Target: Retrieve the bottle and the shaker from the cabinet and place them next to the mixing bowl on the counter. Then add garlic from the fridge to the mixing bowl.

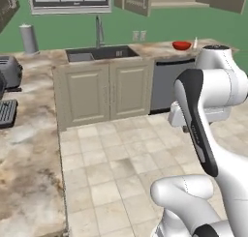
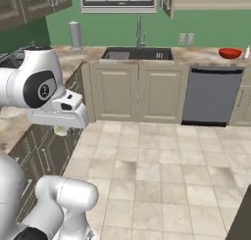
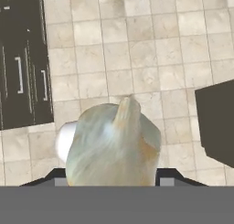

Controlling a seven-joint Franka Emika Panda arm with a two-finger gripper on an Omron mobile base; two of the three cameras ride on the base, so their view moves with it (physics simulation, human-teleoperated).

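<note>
One whitish-cream garlic bulb with a pointed tip sits directly in front of the hand camera, lodged between the two dark fingertips of the gripper, which is clamped on it from either side. Below the held bulb lies the beige tiled floor, with a dark cabinet front bearing pale bar handles off to the hand's upper left and a dark boxy shape at its right edge.

From the left base camera, the white arm is folded high over the floor, and the hand is hidden behind the forearm. Well beyond it, on the beige and brown marbled stone counter, rests the wide glossy red mixing bowl, with the slim pale grey-white bottle standing just beside it. In the right base camera the same red bowl sits far across the room from the hand, on the counter past the dark sink basin, above the grey dishwasher front.
</note>
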